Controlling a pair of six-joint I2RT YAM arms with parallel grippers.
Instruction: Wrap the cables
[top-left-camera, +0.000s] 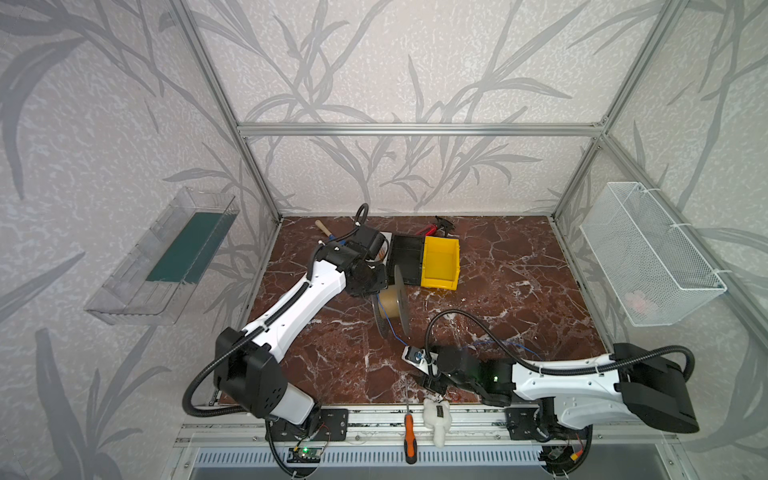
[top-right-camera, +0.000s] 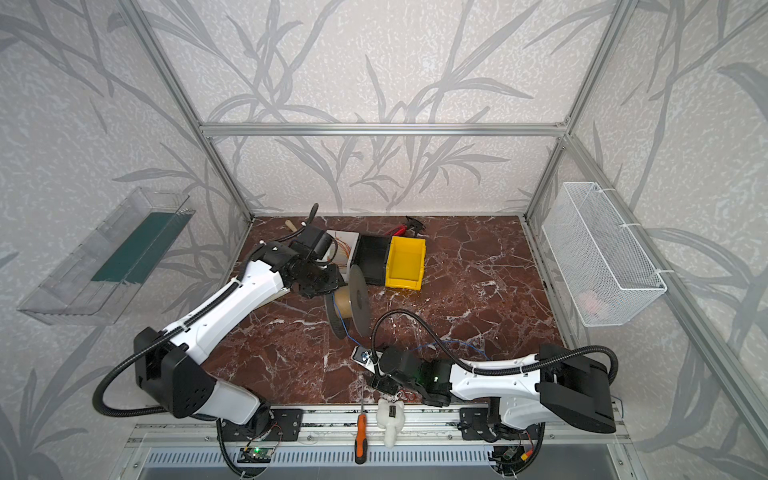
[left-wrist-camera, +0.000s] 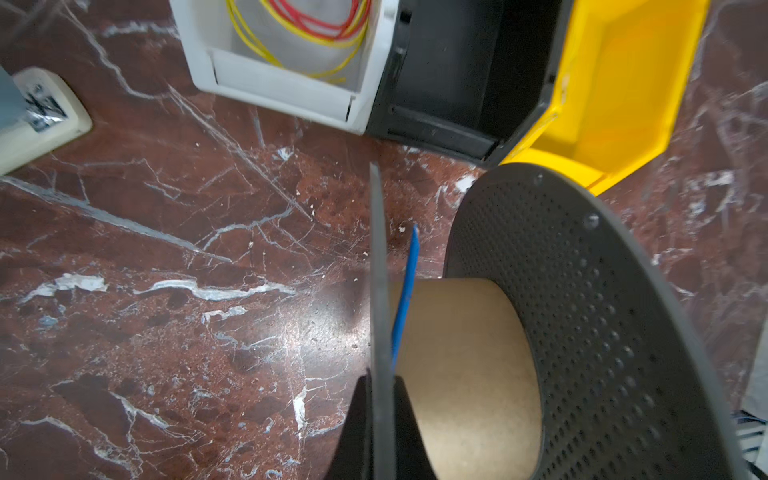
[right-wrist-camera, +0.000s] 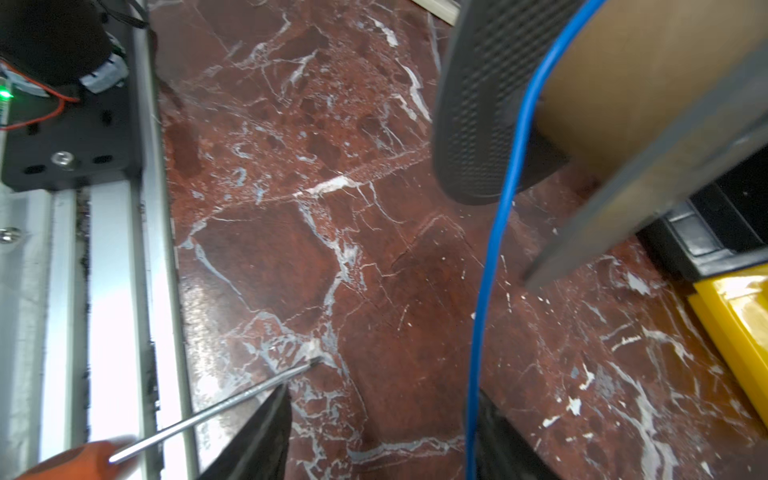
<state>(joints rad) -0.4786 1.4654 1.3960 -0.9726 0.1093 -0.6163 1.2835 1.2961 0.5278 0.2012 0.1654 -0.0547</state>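
The left claw (left-wrist-camera: 380, 384) is clamped on a flange of the spool (top-left-camera: 392, 305) at mid counter (top-left-camera: 519, 299). The blue cable (right-wrist-camera: 498, 216) is led from the spool's core nearward to the right claw (right-wrist-camera: 382, 392), which is held wide, with the cable just beside one finger (right-wrist-camera: 509, 442).

Walls (top-left-camera: 415, 62) wear pale grey paper with darker leaf sprays, framed by aluminium rails (top-left-camera: 415, 129). The bench (top-left-camera: 519, 291) is red-brown marble, veined white. Well left of the left gripper (top-left-camera: 372, 292) a clear shelf (top-left-camera: 137, 286) hangs on the wall; well right of the right gripper (top-left-camera: 430, 382), a white mesh basket (top-left-camera: 648, 257). Light is even.
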